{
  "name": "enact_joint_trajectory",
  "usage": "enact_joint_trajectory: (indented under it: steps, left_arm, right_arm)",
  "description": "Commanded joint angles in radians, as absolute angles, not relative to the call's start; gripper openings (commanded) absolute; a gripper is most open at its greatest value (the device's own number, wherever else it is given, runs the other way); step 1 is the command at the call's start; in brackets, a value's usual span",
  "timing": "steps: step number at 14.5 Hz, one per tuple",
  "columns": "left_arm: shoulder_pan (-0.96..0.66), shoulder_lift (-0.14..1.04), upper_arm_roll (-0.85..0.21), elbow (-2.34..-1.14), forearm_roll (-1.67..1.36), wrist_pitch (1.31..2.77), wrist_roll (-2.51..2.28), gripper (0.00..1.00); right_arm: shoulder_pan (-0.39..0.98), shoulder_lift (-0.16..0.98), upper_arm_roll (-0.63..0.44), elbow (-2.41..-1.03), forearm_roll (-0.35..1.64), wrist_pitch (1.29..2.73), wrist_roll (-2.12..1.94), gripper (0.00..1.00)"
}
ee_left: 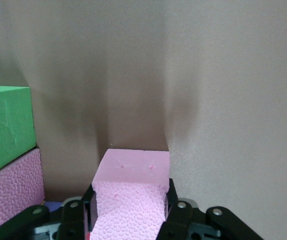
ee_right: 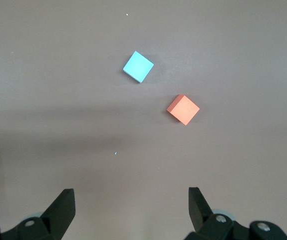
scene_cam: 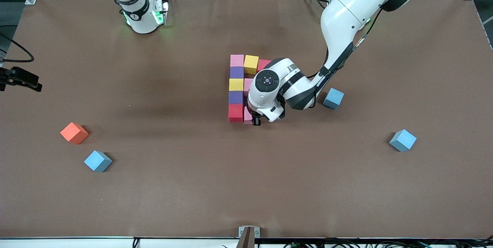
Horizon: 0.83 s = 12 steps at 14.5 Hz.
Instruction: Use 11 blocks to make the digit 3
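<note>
Pink matte foam cube (ee_left: pixel 129 197) being gripped in left claw (scene_cam: pixel 256 120) beside red foam cube (scene_cam: pixel 235 112), extending the figure's nearest row; right claw (ee_right: pixel 131 210) waiting, gaping empty.

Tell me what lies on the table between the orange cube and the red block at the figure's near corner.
Nothing: the front view shows only bare brown table between the orange cube and the red block.

I see a matt brown table cover (scene_cam: pixel 154 186), smooth and flat. The pink block (ee_left: pixel 131 200) I hold in the left gripper (ee_left: pixel 128 220) is matt foam with a pebbled, cellular face. The green block (ee_left: pixel 6 125) shows the same dull foam. The arm shells (scene_cam: pixel 346 13) are glossy white plastic; the fingers (ee_right: pixel 61 210) are matt black.
</note>
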State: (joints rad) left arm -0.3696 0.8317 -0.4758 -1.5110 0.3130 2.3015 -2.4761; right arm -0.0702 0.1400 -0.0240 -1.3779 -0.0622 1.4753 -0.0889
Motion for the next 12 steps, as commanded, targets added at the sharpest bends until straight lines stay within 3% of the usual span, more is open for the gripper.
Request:
enact_joint_trajectory:
  steps: [1, 8, 10, 12]
  left_arm:
    - [-0.39, 0.831, -0.468, -1.493, 0.31, 2.278, -2.482, 0.22]
    - [-0.402, 0.836, -0.468, -1.491, 0.305, 2.279, -2.48, 0.24]
    - [-0.4, 0.838, -0.466, -1.491, 0.305, 2.281, -2.479, 0.35]
    - [-0.4, 0.838, -0.466, -1.491, 0.308, 2.281, -2.477, 0.57]
  right_arm:
    - [-0.084, 0.205, -0.009, -1.285, -0.072, 1.44, -0.098, 1.0]
    - [-0.074, 0.196, -0.005, -1.281, -0.055, 1.431, -0.091, 1.0]
    - [-0.074, 0.196, -0.003, -1.282, -0.052, 1.399, -0.1, 1.0]
    - [-0.072, 0.195, -0.005, -1.287, -0.054, 1.365, -0.101, 1.0]
